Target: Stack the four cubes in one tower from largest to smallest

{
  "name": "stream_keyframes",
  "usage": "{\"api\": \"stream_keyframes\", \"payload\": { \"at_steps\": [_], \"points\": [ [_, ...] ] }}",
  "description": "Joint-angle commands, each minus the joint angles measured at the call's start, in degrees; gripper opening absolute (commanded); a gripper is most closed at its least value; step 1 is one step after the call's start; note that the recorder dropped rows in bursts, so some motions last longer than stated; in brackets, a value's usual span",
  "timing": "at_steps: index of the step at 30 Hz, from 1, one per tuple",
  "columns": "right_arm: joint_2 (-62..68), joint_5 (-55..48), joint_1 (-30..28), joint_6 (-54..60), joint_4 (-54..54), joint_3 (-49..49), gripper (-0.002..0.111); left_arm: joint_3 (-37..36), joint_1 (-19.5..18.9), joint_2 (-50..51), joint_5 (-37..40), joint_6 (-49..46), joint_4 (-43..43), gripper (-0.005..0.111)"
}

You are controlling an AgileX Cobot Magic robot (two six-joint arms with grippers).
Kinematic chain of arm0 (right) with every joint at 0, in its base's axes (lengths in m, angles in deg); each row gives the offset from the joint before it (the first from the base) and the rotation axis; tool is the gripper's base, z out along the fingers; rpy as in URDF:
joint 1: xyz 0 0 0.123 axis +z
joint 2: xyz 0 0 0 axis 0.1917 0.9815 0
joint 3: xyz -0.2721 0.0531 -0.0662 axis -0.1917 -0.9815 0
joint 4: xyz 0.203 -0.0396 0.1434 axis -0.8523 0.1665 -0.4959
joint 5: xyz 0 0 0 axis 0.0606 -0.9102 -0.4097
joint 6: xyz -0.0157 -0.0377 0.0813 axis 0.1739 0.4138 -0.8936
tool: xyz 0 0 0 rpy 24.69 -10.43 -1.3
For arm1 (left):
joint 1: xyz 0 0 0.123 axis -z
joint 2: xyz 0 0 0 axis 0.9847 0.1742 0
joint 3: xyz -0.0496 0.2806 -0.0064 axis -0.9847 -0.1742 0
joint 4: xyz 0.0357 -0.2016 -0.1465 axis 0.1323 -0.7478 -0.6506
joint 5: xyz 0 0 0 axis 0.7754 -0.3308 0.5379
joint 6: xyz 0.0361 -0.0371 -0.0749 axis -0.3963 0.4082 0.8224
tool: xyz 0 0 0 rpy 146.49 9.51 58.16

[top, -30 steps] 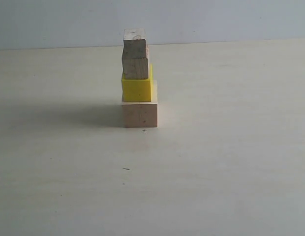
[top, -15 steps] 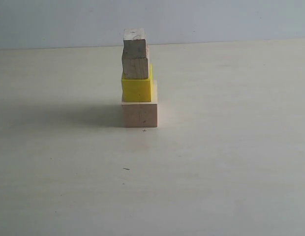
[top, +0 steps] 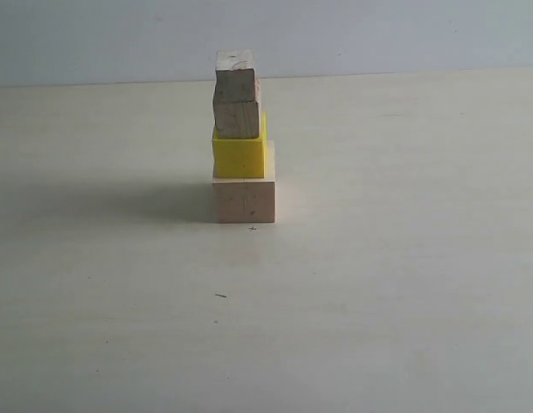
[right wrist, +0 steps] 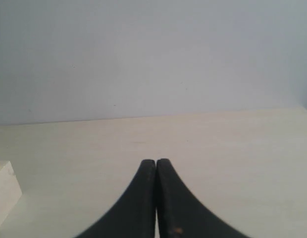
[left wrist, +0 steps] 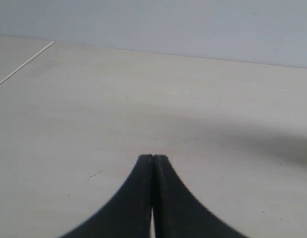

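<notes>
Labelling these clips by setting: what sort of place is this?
Likely a lab test bench: a bare pale tabletop, a plain blank wall behind, and a tower of graded cubes on it.

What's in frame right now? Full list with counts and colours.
Large cube: 1, pale wood, on the table, bottom of the stack.
Yellow cube: 1, bright yellow, on the large cube.
Medium cube: 1, darker wood, on the yellow cube.
Small cube: 1, wood, top of the stack.
Table: 1, pale cream, under everything.
Wall: 1, pale grey-blue, behind the table.
Left gripper: 1, black, shut and holding nothing, over bare table.
Right gripper: 1, black, shut and holding nothing, clear of the stack.
</notes>
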Motion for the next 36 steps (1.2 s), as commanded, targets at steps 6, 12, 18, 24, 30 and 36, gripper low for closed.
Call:
{"api": "stream_keyframes", "payload": {
  "at_steps": [6,12,18,24,30,36],
  "points": [
    [-6.96,0.48,-0.26,-12.11,14.72,-6.23,0.0,-0.14,0.26,-0.29,-0.5,-0.33,-0.15,0.0],
    [-7.85,-0.84,-0.26,-19.62,20.64,-8.32,0.0,-0.14,0.26,-0.29,-0.5,-0.33,-0.15,0.0],
    [-7.85,-1.15,-0.16,-19.62,21.08,-8.32,0.0,-0.14,0.26,-0.29,-0.5,-0.48,-0.15,0.0],
    [-7.85,-5.16,-0.16,-19.39,21.08,-8.32,0.0,-0.14,0.26,-0.29,-0.5,-0.48,-0.15,0.0],
    [-7.85,-5.16,-0.16,-19.39,20.96,-8.32,0.0,-0.14,0.26,-0.29,-0.5,-0.48,-0.15,0.0],
    [-7.85,-5.16,-0.16,-19.65,20.64,-8.32,0.0,-0.14,0.26,-0.29,-0.5,-0.48,-0.15,0.0]
  ]
}}
